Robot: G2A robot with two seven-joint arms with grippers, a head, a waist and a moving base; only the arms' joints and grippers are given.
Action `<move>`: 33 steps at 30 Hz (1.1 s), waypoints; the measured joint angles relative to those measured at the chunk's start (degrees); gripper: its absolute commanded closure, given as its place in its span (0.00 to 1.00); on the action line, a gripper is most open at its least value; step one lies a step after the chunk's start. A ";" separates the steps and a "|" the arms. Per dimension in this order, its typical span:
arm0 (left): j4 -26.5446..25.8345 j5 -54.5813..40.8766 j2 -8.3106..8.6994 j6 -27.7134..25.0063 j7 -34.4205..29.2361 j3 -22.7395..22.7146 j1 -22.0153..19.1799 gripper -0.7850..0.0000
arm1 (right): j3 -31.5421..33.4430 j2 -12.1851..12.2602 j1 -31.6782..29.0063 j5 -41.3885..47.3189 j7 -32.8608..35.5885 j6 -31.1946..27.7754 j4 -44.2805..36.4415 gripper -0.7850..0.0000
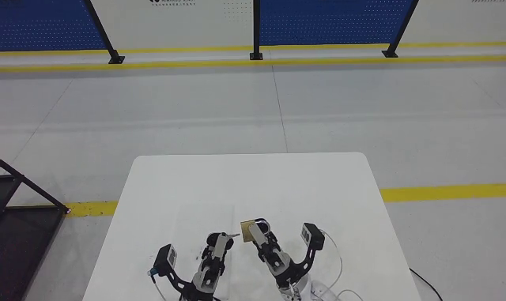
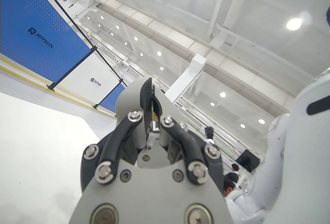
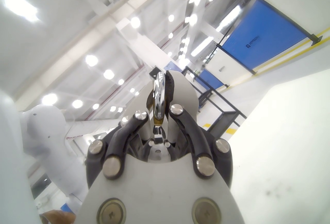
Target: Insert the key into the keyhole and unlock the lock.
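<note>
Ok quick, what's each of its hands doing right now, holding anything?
The left gripper is closed, holding the key.
The right gripper is closed, holding the lock.

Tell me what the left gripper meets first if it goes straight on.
Probably nothing nearby: the left gripper, shut on the small metal key, points up and away above the white table. The brass padlock in the right gripper sits beside that line; depth is unclear.

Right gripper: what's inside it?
A brass padlock with a chrome shackle, clamped in the right gripper. The gripper covers only the shackle side, leaving most of its body and the keyhole end uncovered.
</note>
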 measured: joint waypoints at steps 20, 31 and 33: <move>0.97 0.21 -0.96 0.32 -0.38 0.75 -0.82 1.00 | 0.64 -0.47 -0.85 -0.61 0.27 -0.11 -0.29 1.00; 1.55 -0.24 -1.44 0.75 -0.67 1.00 -1.15 1.00 | 0.83 -0.82 -1.11 -1.98 -0.22 0.50 -0.51 1.00; 1.70 -0.20 -1.54 0.82 -0.79 1.12 -1.24 1.00 | 0.71 -0.93 -1.13 -2.85 -0.52 0.81 -0.47 1.00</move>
